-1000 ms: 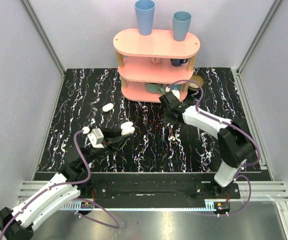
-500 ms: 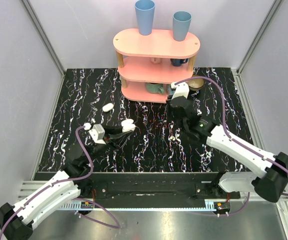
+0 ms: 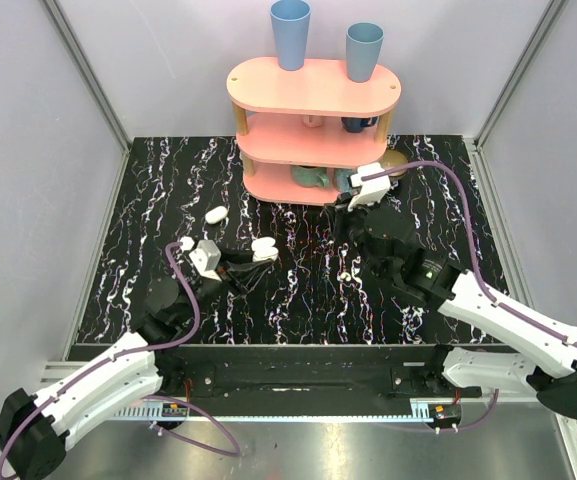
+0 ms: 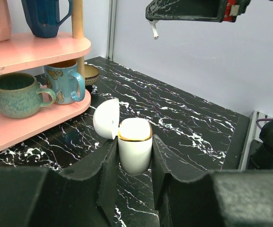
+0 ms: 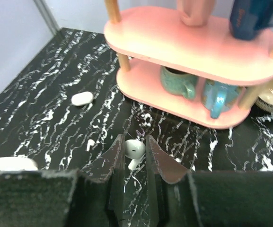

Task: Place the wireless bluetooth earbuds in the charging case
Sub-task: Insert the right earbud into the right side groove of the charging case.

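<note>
One earbud (image 5: 134, 148) pinched in the right gripper (image 5: 135, 142), raised before the shelf's (image 3: 313, 90) right half, case (image 4: 135, 156), lid open, clamped upright in the left gripper (image 4: 134, 142), near the shelf's left front.

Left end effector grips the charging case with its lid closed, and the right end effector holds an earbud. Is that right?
No. The lid of the charging case in the left end effector is swung open, not closed; the left wrist view shows it. The right end effector does hold an earbud.
</note>
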Motion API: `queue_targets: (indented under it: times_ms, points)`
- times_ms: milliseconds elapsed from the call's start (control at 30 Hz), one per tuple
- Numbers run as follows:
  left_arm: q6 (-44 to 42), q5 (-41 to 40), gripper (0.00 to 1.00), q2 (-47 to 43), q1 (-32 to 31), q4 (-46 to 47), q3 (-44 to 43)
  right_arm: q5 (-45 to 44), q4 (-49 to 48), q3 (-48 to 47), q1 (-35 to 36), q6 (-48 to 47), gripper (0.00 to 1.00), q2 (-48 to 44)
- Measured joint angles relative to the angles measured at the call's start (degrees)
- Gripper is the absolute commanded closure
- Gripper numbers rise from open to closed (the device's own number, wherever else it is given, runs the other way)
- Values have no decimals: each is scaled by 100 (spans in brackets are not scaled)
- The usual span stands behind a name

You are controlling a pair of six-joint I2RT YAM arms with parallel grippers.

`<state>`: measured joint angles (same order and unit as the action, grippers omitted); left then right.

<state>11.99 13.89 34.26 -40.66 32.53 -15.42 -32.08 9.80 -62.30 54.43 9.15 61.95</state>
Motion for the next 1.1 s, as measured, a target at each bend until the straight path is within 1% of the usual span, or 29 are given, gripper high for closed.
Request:
queue_targets:
  times_ms: [300, 433, 733, 1100]
  points:
    - [240, 149, 100, 348, 0, 501, 0, -170, -811, 46, 931, -614, 91, 4]
    - [310, 214, 100, 411, 0, 680, 0, -197, -1150, 74, 1239, -804, 91, 98]
    - [326, 457, 100, 402, 0, 1123, 4, -175, -1464, 87, 1606, -938, 91, 461]
    - [199, 605, 100, 411, -2, 1434, 13, -83, -1600, 90, 1856, -940, 91, 476]
